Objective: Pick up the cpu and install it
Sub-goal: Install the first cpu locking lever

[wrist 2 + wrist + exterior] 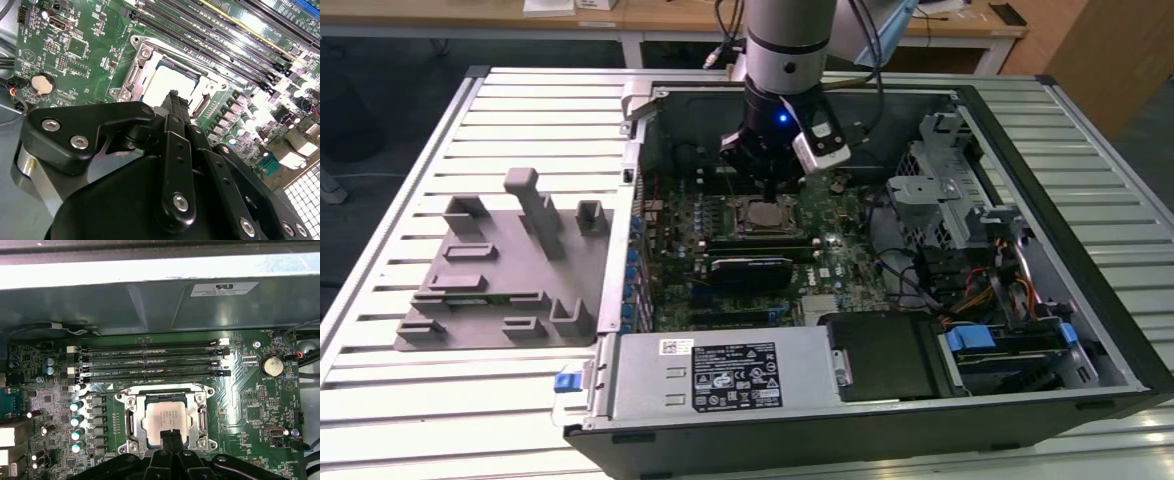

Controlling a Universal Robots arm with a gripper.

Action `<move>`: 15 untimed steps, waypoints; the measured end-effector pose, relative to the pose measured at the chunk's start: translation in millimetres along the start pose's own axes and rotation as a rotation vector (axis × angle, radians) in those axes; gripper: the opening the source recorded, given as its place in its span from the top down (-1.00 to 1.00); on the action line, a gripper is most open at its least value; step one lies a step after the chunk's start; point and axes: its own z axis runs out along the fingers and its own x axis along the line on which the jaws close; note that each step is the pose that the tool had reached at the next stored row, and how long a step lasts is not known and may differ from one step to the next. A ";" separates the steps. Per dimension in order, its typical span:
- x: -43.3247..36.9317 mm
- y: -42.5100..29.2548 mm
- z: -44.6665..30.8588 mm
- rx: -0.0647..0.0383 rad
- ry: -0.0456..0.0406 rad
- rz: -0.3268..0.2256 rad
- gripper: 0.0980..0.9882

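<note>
The pincer (169, 436) has its two fingers pressed together and grips nothing. Just beneath its tips lies the cpu (162, 416), flat in its socket (131, 416) on the green motherboard (240, 405) (silver plate upward; whether the tips touch it I cannot tell). Beyond the tips, past the socket, run the black memory slots (150, 360).
</note>
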 end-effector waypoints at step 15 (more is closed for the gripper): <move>-0.1 0.3 -9.5 0.000 0.0000 0.000 0.98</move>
